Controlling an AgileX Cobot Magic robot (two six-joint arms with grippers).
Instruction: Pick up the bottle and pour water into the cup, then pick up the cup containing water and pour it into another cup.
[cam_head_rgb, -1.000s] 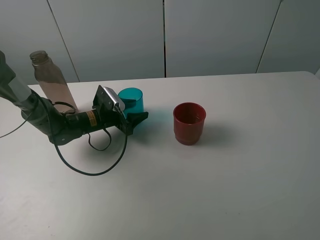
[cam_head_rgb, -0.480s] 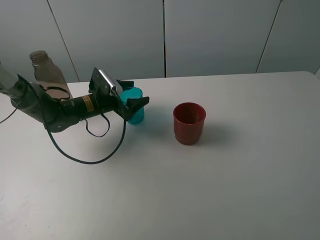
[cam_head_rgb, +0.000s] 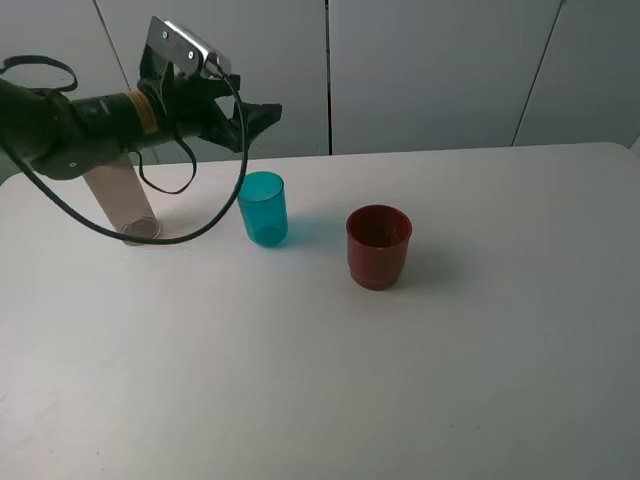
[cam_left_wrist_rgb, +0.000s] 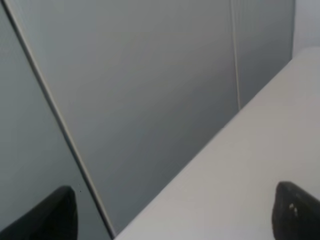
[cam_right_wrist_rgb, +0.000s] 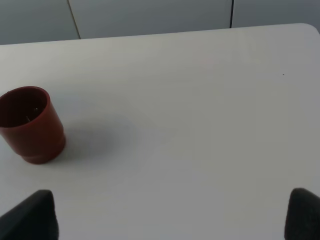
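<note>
High front view over table (cam_head_rgb: 480, 380), wrist views low, red cup (cam_head_rgb: 378, 246) shared

My smoky bottle (cam_head_rgb: 122, 195) stands far left, top hidden. The teal cup (cam_head_rgb: 263, 208) is upright beside it; the red cup (cam_head_rgb: 378, 246) stands further right.

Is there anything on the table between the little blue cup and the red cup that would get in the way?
No. The small see-through teal plastic tumbler and the wider dark red plastic cup stand apart on the white table, with only bare tabletop between them. The left gripper hangs open above the tumbler, holding nothing.
</note>
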